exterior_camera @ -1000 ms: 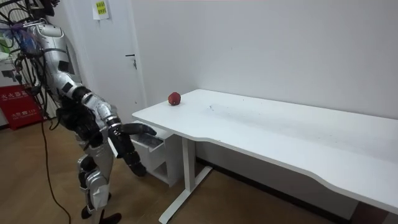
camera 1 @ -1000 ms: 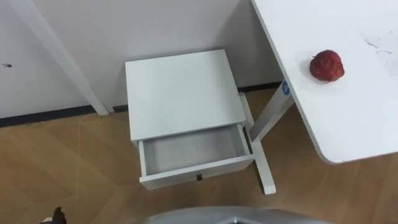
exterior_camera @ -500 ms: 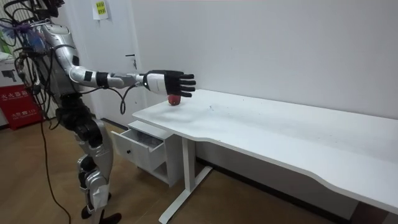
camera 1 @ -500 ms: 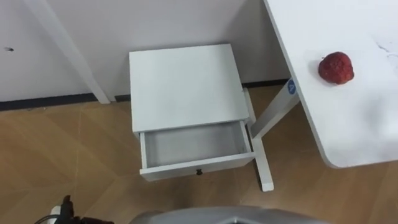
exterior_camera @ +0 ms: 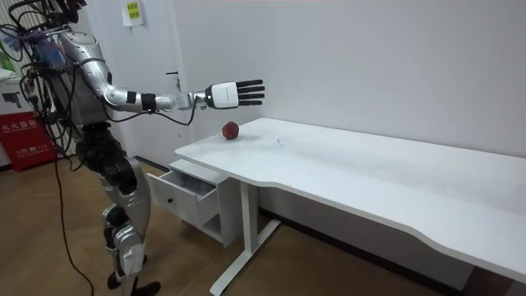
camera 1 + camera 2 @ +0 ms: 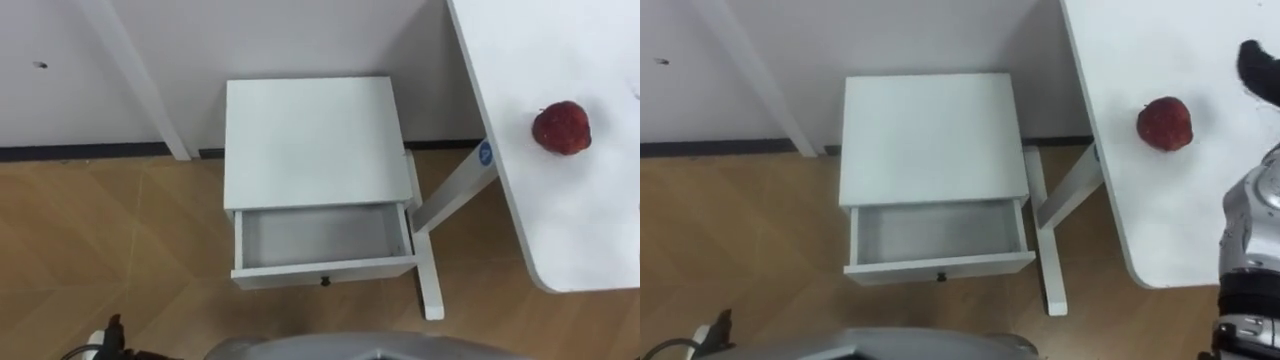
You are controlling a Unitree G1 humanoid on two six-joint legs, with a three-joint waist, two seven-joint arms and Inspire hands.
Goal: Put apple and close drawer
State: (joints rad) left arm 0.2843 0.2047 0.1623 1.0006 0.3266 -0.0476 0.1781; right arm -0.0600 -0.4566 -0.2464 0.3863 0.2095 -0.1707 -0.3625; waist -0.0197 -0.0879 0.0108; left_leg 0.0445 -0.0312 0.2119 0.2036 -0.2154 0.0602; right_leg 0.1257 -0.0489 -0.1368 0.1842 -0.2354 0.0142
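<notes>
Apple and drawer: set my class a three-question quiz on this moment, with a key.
1. True or false: the drawer is open and holds nothing.
2. The apple lies: A in the drawer, B on the white table, C in a hand.
3. Fill in: the right hand hovers above the table with straight fingers, so it is ____.
Key: 1 true; 2 B; 3 open.
</notes>
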